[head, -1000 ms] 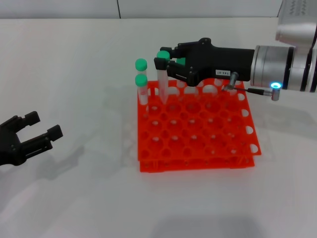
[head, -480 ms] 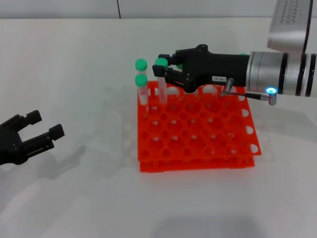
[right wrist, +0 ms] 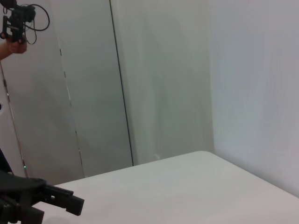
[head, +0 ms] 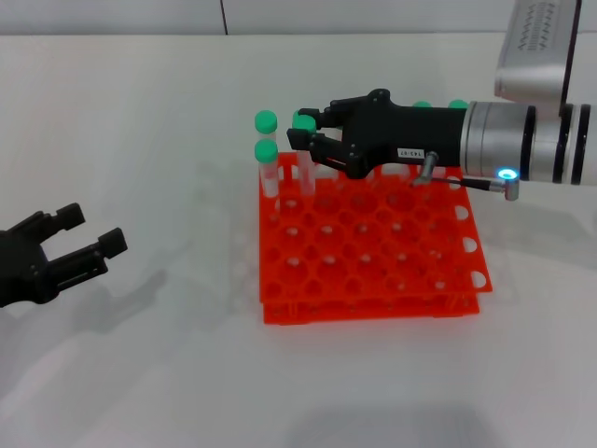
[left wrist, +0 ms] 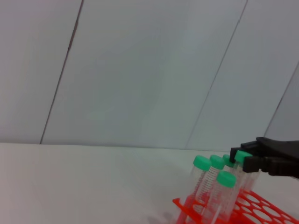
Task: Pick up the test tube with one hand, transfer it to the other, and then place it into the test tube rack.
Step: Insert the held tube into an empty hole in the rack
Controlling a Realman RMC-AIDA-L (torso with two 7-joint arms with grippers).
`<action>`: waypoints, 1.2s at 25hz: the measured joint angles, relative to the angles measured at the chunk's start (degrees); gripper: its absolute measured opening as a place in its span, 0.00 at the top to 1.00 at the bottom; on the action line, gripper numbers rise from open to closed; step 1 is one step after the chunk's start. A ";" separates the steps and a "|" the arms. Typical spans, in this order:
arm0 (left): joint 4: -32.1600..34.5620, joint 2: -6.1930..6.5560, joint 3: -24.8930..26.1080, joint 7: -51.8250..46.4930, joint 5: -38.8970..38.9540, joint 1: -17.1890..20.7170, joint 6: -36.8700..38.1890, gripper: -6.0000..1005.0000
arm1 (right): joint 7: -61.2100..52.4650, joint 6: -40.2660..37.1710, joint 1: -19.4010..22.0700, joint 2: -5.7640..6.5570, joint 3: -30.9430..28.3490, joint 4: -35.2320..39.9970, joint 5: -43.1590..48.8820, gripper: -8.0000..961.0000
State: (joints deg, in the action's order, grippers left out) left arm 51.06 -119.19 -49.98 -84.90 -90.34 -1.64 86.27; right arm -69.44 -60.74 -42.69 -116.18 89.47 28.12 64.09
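Note:
The orange test tube rack (head: 373,245) stands in the middle of the white table; it also shows in the left wrist view (left wrist: 254,210). My right gripper (head: 300,128), black with a white label, reaches in from the right over the rack's far left corner. It is shut on the green-capped test tube (head: 304,174), just below the cap. The tube stands upright with its lower end in a hole in the second row from the back. In the left wrist view the same fingers (left wrist: 264,158) sit at that tube's cap (left wrist: 243,156). My left gripper (head: 79,245) is open and empty, low at the table's left.
Two other green-capped tubes (head: 267,149) stand in the rack's far left corner, close beside the held tube. More green caps (head: 422,105) show behind the right gripper's body. The right arm's wrist (head: 522,140) hangs over the rack's far right side.
My right gripper has come down and slightly forward, lowering the tube into the rack hole. My left gripper has shifted a little to the right.

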 joint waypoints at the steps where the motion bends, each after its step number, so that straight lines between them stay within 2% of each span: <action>1: -0.35 0.04 0.08 0.00 0.00 -0.27 0.01 0.11 | 0.00 0.12 0.02 0.00 0.15 0.00 -0.07 0.73; 30: -0.88 0.11 0.15 0.26 -0.09 -1.55 -0.40 0.11 | 0.88 1.92 0.68 0.00 2.11 0.01 -1.21 0.72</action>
State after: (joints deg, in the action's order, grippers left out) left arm 50.18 -119.08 -49.83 -84.64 -90.44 -3.19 85.86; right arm -68.56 -58.83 -42.01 -116.18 91.58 28.12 62.88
